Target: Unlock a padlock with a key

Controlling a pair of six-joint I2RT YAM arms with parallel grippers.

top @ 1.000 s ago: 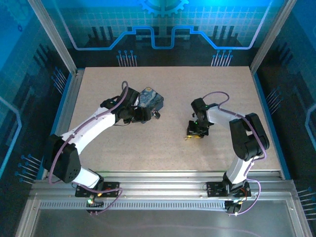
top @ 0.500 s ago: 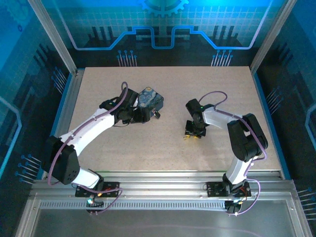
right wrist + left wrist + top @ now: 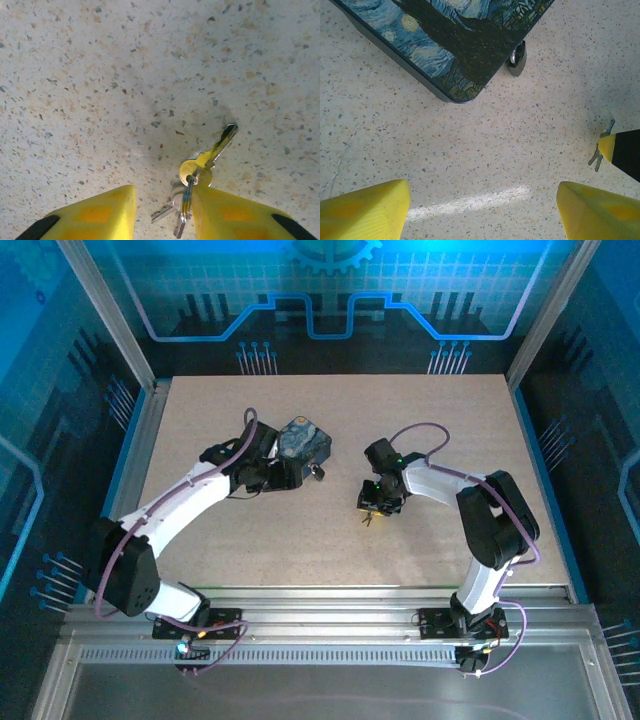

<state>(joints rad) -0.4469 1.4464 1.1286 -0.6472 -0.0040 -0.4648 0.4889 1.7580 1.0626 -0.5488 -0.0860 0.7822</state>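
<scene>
Speckled beige table [image 3: 450, 410], two arms on it. The left arm [image 3: 180, 505] reaches up and in from its base to the dark blue swirl-print box [image 3: 305, 442], which sits left of centre. The right arm [image 3: 470, 490] bends back toward the middle, wrist low over the table.

Left gripper [image 3: 293, 473] is just beside the box's near edge. In the left wrist view the yellow fingers [image 3: 367, 210] are spread wide with nothing between them, just bare table. The box corner [image 3: 455, 40] is ahead of them, not touching.

Right gripper [image 3: 374, 504] is well apart from the box, to its right. In the right wrist view its fingers [image 3: 100, 210] are close together with a narrow gap. A small bunch on a ring sits in that gap, against the finger on the right of the view. Cannot tell if it is truly pinched.

The padlock [image 3: 517, 59] is small and dark grey, tucked against the box's edge near the corner, shackle at the box side. In the top view it is at the box's near right edge [image 3: 318, 471].

The key [image 3: 220, 145] is slim and silver, angled up and away from the ring, tip toward the table. In the top view it is just below the right gripper [image 3: 367, 521]. It is also at the right edge of the left wrist view [image 3: 596, 159].
</scene>
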